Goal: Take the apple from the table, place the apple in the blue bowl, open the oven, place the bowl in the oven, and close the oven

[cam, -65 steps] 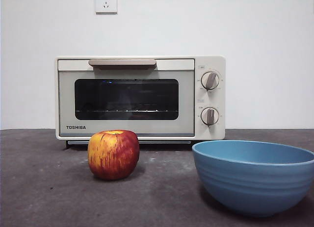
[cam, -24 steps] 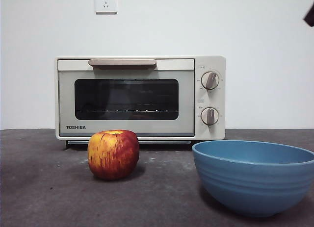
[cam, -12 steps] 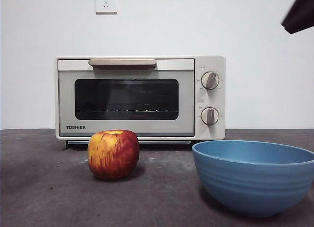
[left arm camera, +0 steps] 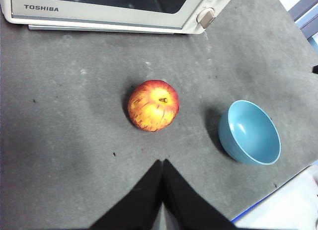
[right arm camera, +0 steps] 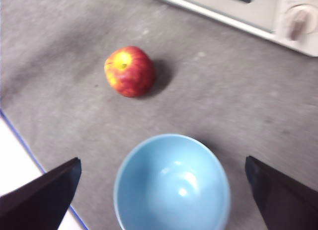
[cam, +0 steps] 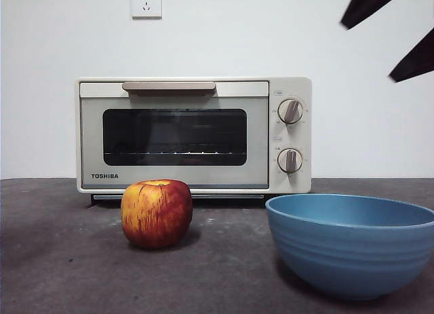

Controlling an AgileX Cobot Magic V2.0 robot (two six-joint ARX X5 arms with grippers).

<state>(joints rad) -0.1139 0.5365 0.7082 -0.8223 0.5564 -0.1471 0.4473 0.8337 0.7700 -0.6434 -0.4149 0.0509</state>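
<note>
Partly cropped right gripper [cam: 383, 39] blurs.

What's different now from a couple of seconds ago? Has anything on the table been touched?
Only an arm has moved. The right gripper, absent at first, has come in at the front view's top right corner, jaws spread wide, high above the blue bowl. It holds nothing. The apple, the bowl and the shut oven stand where they were. The left gripper waits, jaws together.
</note>
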